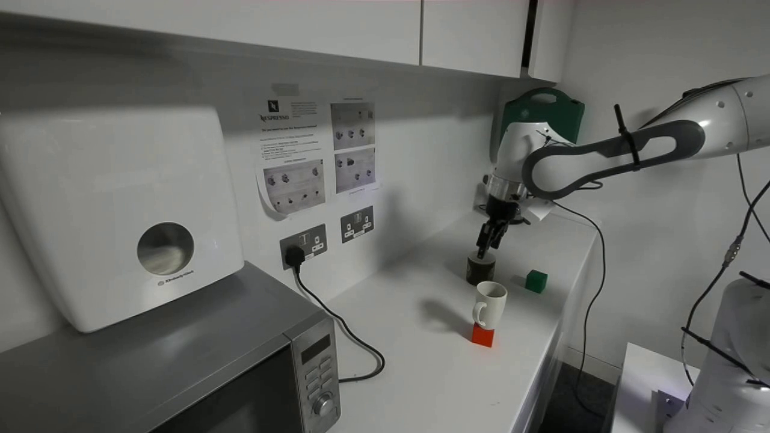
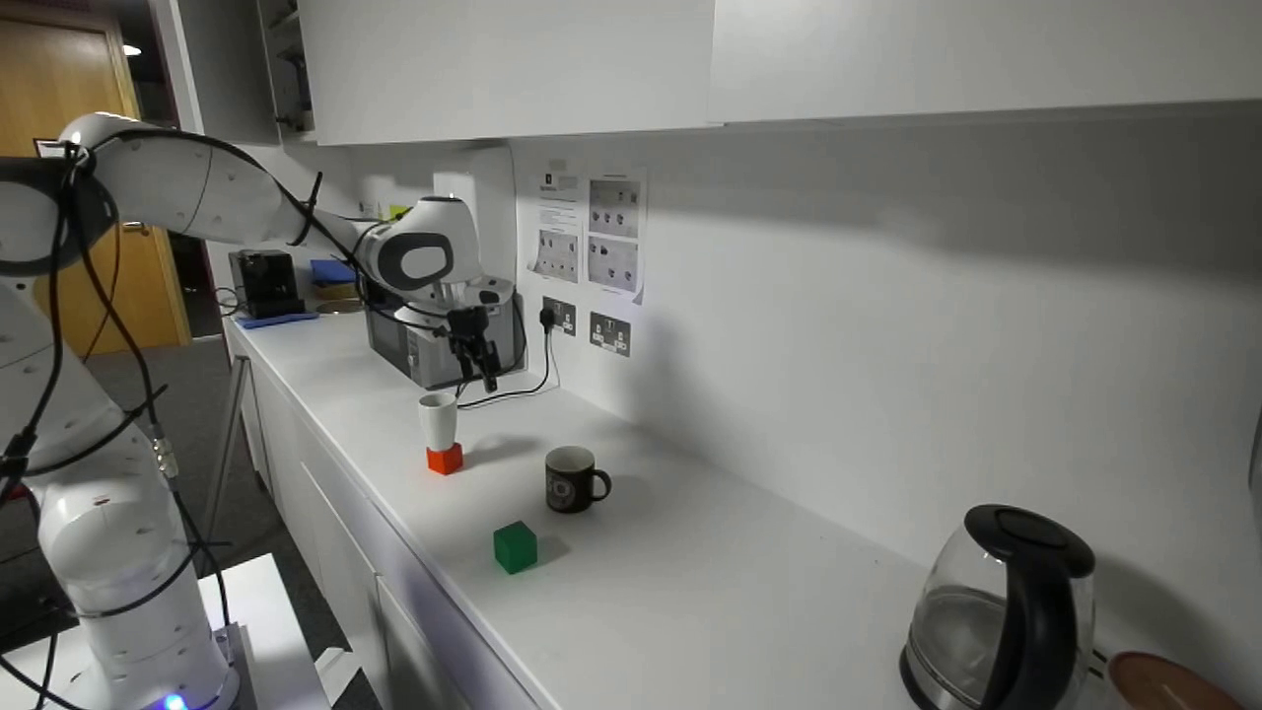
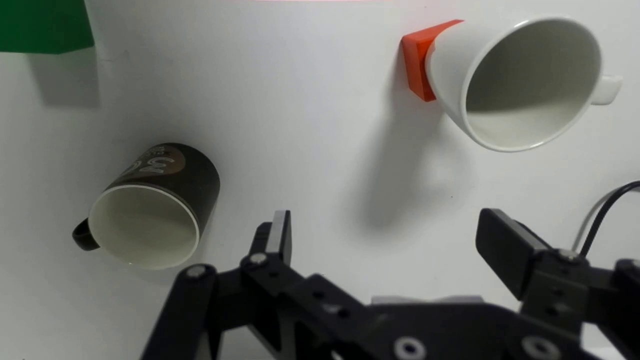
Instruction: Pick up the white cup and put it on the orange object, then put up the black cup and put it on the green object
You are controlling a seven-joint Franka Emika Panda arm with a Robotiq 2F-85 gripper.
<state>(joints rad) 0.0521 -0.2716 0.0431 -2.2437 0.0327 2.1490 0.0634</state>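
Note:
The white cup [image 1: 491, 305] stands upright on the orange block [image 1: 482, 335]; this shows in both exterior views, with the cup [image 2: 438, 422] and block [image 2: 445, 460]. In the wrist view the white cup [image 3: 452, 70] and orange block [image 3: 418, 65] are at upper right. The black cup [image 2: 569, 485] stands upright on the counter; it is left of the jaws in the wrist view [image 3: 197, 175]. The green block [image 2: 515, 547] sits on the counter with nothing on it, also at the wrist view's upper left [image 3: 42, 25]. My gripper [image 3: 385, 215] is open and empty, above the counter, beside both cups.
A microwave [image 1: 252, 355] stands on the counter, with a black cable [image 1: 361, 343] running to a wall socket. A glass kettle [image 2: 1006, 611] stands at the opposite end. Wall cupboards [image 2: 513, 69] hang above. A green box [image 1: 550, 111] is against the far wall.

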